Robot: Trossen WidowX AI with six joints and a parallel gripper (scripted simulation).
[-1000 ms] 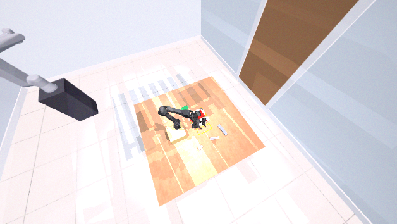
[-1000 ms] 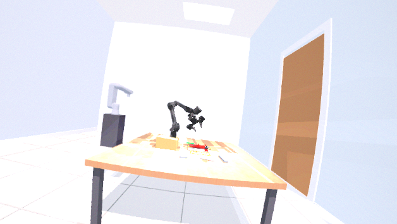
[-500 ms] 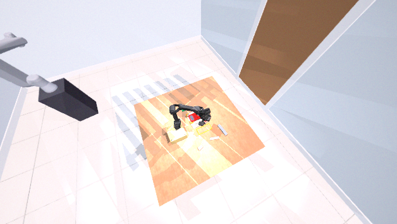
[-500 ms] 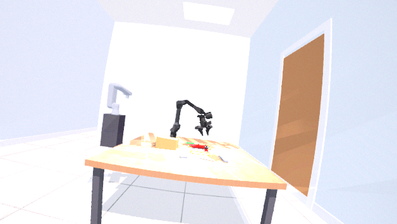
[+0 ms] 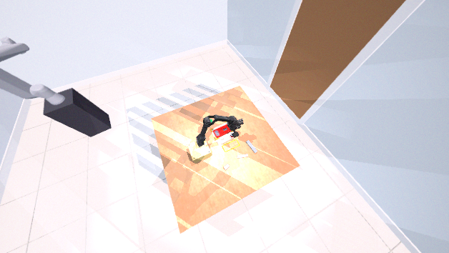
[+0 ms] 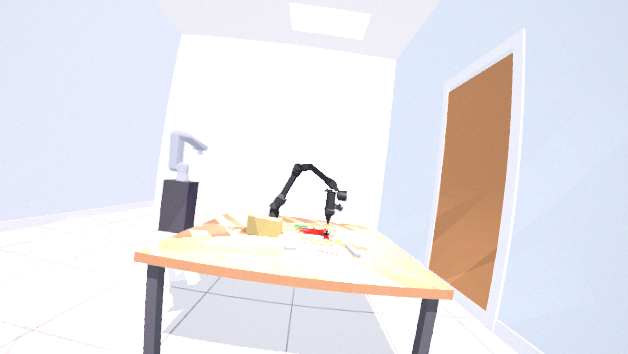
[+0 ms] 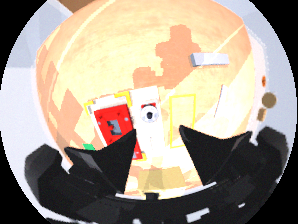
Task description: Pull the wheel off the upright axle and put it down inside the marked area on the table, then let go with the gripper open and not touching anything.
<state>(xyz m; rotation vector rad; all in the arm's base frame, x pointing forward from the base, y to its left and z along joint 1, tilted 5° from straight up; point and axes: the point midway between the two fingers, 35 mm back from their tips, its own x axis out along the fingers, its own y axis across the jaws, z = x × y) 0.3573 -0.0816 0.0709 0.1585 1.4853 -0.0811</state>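
While the hand [image 7: 158,156] hangs above the table [image 6: 240,257] with its two dark fingers partly spread and nothing between them, the wheel [image 7: 149,117] sits directly below the gap, a white piece with a dark centre hole. To its left lies a red plate [image 7: 115,124]; to its right is the yellow-outlined marked area [image 7: 182,111]. Farther off a grey bar [image 7: 209,60] lies apart on the wood.

Black arm [image 5: 214,123] over red block [image 5: 221,131], wooden table [image 5: 200,179]
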